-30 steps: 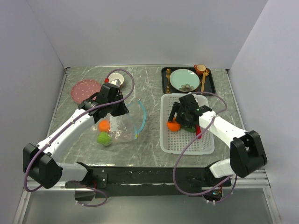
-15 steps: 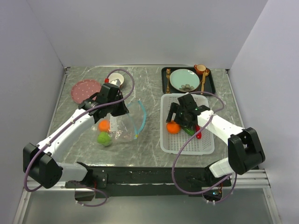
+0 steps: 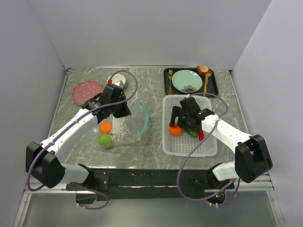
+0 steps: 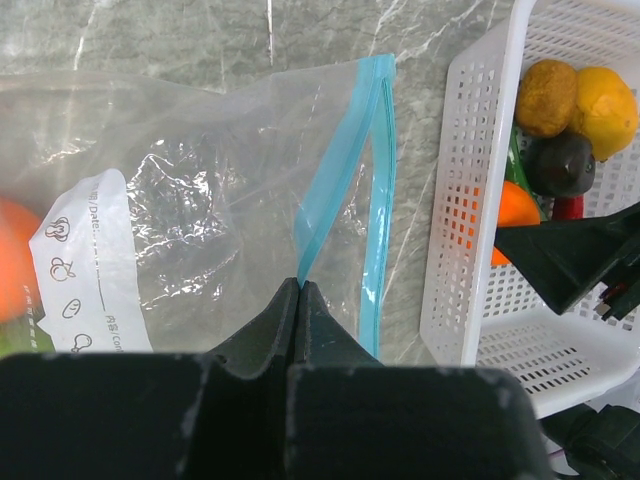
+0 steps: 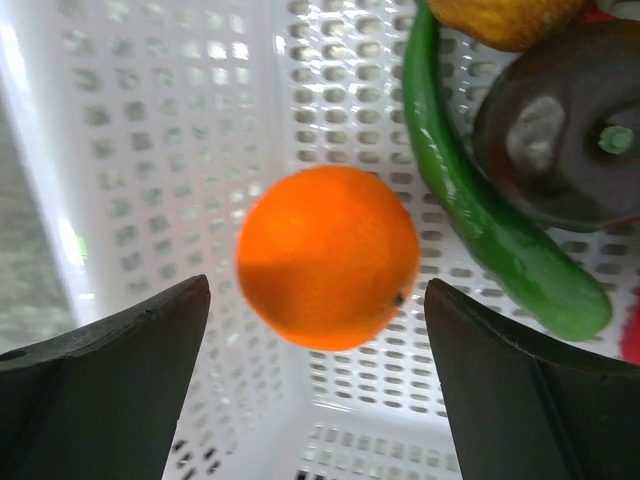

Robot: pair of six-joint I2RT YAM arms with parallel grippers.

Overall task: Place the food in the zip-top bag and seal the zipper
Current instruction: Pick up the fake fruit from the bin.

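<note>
The clear zip-top bag [image 3: 124,128] lies left of centre with an orange [image 3: 105,126] and a green apple [image 3: 105,140] inside. My left gripper [image 4: 300,284] is shut on one lip of the teal zipper [image 4: 378,190], holding the mouth apart. My right gripper [image 5: 317,286] is open inside the white basket [image 3: 208,147], its fingers on either side of a second orange [image 5: 327,257] without touching it. Beside that orange lie a long green pepper [image 5: 480,220], a dark round fruit [image 5: 560,130], a yellow-brown fruit [image 5: 505,15] and a red chili [image 5: 630,345].
A black tray [image 3: 214,88] at the back right carries a teal plate [image 3: 187,80], a fork, a spoon and a small cup [image 3: 202,70]. A pink plate [image 3: 87,90] and a small bowl [image 3: 117,79] sit at the back left.
My right gripper has shifted slightly above the orange in the basket, still open. The left gripper keeps its hold on the bag's lip.
</note>
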